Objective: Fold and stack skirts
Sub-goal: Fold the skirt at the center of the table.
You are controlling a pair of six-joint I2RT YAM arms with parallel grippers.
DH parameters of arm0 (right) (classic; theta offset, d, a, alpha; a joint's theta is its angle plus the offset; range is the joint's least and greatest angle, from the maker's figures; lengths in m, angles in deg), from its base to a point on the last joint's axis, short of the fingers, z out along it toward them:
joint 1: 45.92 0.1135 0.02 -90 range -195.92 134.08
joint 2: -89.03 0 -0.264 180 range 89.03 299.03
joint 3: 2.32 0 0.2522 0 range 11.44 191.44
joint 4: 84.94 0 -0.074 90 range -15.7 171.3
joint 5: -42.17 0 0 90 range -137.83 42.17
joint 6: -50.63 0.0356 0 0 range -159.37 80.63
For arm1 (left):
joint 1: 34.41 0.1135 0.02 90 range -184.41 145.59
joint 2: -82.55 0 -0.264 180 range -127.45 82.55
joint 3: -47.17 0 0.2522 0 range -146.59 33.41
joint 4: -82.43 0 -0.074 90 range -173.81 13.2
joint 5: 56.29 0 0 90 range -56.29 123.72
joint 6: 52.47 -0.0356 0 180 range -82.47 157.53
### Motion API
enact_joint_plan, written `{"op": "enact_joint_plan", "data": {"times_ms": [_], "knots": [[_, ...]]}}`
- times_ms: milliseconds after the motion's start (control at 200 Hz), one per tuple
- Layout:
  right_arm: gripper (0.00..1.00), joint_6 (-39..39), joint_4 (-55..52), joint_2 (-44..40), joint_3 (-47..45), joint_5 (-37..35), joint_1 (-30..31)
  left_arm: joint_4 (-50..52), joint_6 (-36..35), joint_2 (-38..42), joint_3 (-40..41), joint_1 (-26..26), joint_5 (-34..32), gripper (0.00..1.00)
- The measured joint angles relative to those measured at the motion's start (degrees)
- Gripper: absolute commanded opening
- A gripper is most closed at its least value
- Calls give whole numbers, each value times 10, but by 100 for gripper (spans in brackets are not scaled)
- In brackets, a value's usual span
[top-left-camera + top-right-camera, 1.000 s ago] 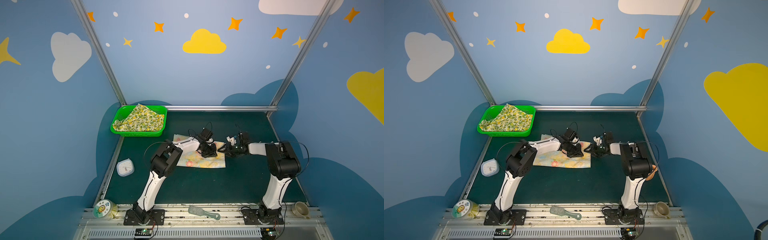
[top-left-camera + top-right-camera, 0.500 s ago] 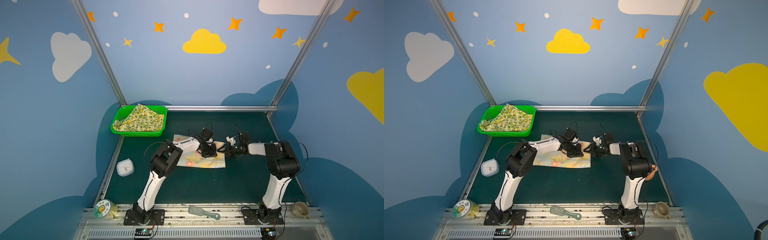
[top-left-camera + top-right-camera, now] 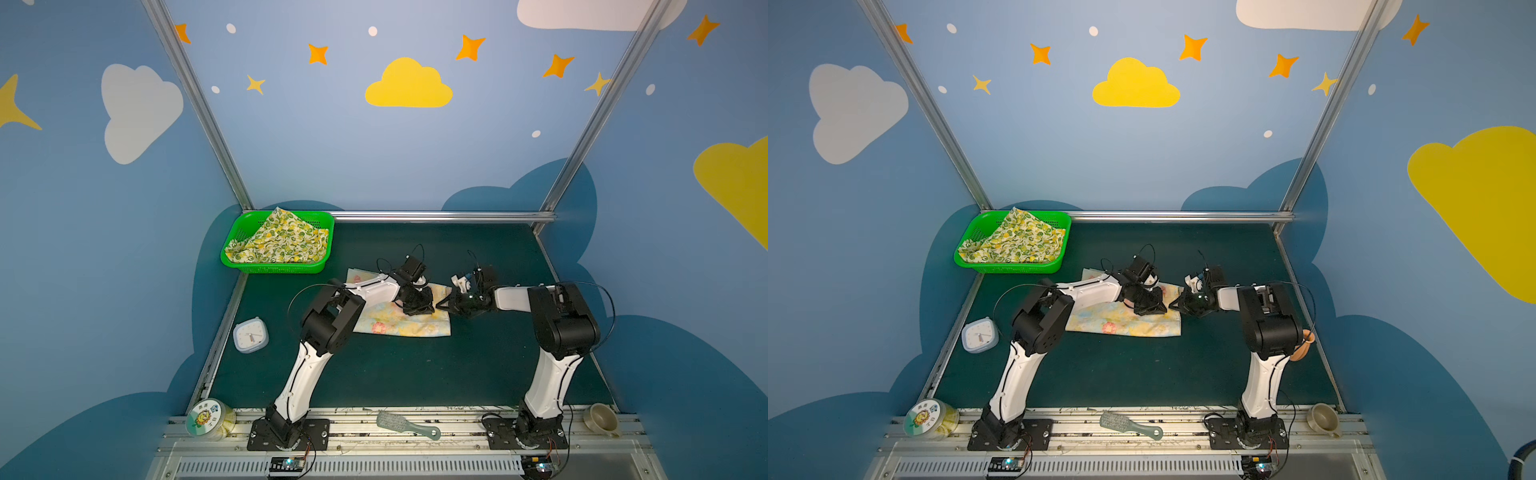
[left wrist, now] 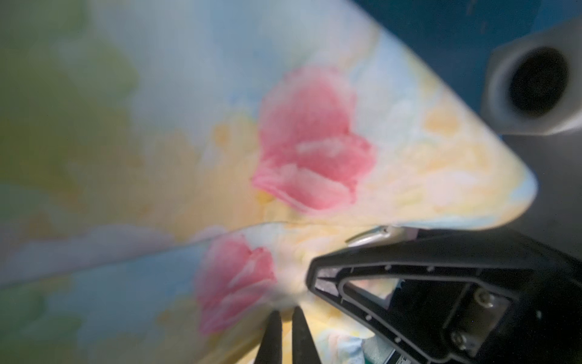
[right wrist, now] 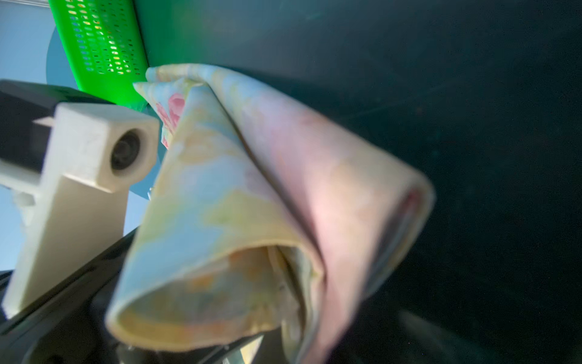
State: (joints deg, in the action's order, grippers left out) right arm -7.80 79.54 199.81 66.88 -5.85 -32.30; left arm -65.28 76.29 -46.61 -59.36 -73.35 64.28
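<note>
In both top views the pastel floral skirt (image 3: 401, 328) (image 3: 1129, 326) lies partly folded on the dark green desk (image 3: 415, 374), between the two arms. The left pincer (image 3: 423, 306) is down on the right part of the skirt. The right pincer (image 3: 441, 304) meets the cloth's right edge, and the two tips are almost touching. The lemon-print skirt (image 3: 278, 243) sits crumpled in the green mesh basket (image 3: 276, 270) at the far left corner of the desk, well apart from both arms. A pale blue alarm clock (image 3: 250, 336) lies near the desk's left edge. A round tin (image 3: 210, 417), a hairbrush (image 3: 405, 424) and a cup (image 3: 600, 417) rest on the front rail.

In the left wrist view the floral cloth (image 4: 220, 141) fills the picture, blurred, with pink blooms. The left pincer (image 4: 286, 327) shows two dark tips drawn nearly together, with the fabric puckered where they meet, so it pinches the skirt. A black finger (image 4: 393, 283) of the right pincer comes in at the cloth's edge, and a fold lies over it.

In the right wrist view a doubled fold of the floral skirt (image 5: 252, 205) is raised off the desk (image 5: 472, 94) and runs down towards the right pincer. Cloth hides most of that pincer's fingers, and it is clamped tight on the skirt's edge. The white camera housing (image 5: 94, 151) on the left arm sits just beside the fold, with the basket's wall (image 5: 104, 47) behind it.
</note>
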Motion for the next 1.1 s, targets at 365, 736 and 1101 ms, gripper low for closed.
{"op": "enact_joint_plan", "data": {"times_ms": [365, 736, 1101], "knots": [[0, -61, -251, -42, 83, -70, -5, 0, -20, 115, 81, 85, -21, 11], [0, -120, -457, -78, 194, -179, -16, -11, -35, 168, 202, 131, -26, 11], [0, -149, -560, -77, 292, -245, -15, -53, -23, 169, 260, 118, -7, 11]]}}
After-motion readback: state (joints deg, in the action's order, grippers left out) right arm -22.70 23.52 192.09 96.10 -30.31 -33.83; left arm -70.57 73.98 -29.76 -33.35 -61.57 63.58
